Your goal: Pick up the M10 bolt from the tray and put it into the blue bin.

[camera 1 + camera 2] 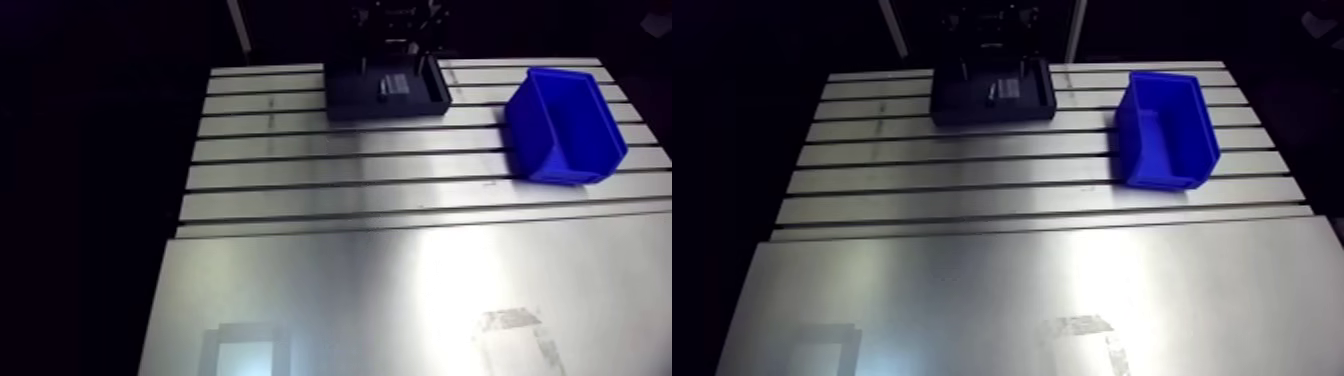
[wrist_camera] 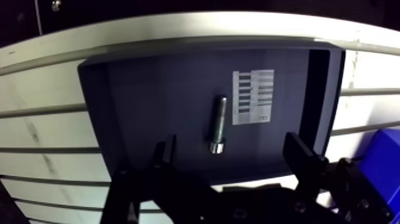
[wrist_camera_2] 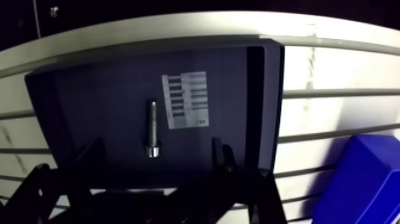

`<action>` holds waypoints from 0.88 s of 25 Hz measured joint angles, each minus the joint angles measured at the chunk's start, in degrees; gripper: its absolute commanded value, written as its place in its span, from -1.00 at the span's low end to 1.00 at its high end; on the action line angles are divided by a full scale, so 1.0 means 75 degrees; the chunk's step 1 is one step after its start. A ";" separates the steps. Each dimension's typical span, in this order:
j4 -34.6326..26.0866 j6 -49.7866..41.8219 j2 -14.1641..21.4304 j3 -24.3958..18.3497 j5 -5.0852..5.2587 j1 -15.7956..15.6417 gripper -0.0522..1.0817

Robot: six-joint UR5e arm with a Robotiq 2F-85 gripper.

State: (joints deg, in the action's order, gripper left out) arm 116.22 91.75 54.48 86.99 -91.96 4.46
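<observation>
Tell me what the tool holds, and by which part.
Nothing. The tool is open; the bolt lies free in the tray.

slotted aluminium table point(image 1: 300, 165), glare-lit smooth metal sheet point(image 1: 380, 290) on it, dark surroundings

Dark surroundings; a pale glare lies on the table point(image 1: 400, 290) toward 6 o'clock, the tray point(image 2: 149, 101) sits shadowed, and the wrist view bows the slots.

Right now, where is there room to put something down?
Bare: the smooth metal sheet nearest the camera, and the slotted rows between it and the tray. Crowded: the far edge, where the gripper hangs over the tray beside the blue bin.
</observation>
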 measured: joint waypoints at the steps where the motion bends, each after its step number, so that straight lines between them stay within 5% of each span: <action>1: 0.0040 0.0000 -0.0010 0.0023 0.0003 -0.0004 -0.60; 11: 0.0290 -0.0002 -0.0036 0.0128 0.0011 -0.0069 -0.23; 22: 0.0318 -0.0096 -0.0100 0.0152 0.0029 -0.0090 -0.18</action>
State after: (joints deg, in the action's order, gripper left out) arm 118.60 91.04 53.73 88.13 -91.75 3.78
